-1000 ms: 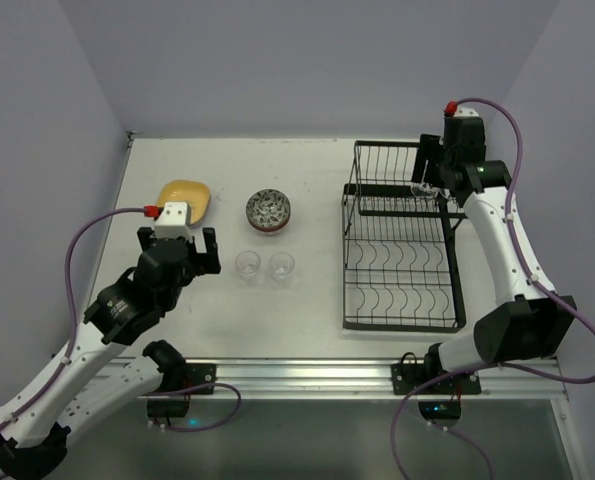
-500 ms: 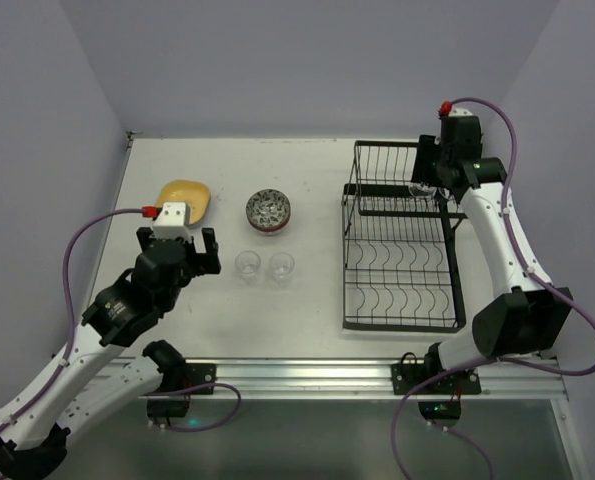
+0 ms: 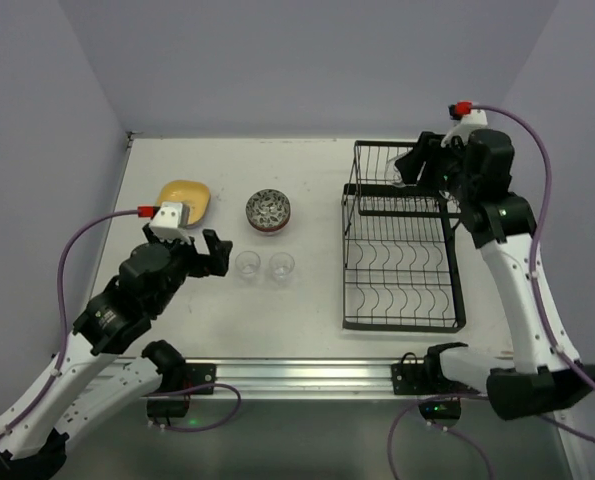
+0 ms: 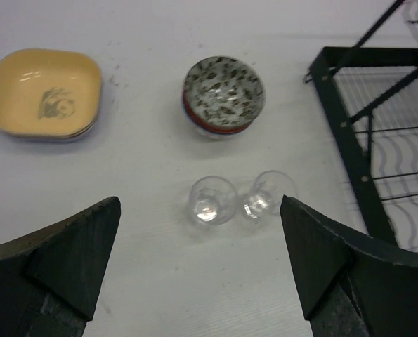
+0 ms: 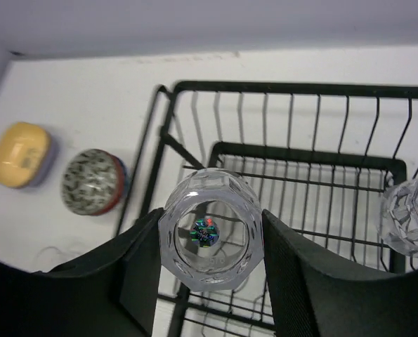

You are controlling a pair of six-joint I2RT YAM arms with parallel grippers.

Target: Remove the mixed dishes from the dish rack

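Our right pincer grips a clear glass over the dish rack's twelve-o'clock end; another glass stands at its three o'clock. Our left pincer gapes wide above two glasses on the worktop.

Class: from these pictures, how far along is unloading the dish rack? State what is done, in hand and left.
Done: the yellow plate, patterned bowls and two glasses sit on the table. In hand: the right jaws are shut on a third glass over the dish rack. Left: a fourth glass on the rack's upper shelf.
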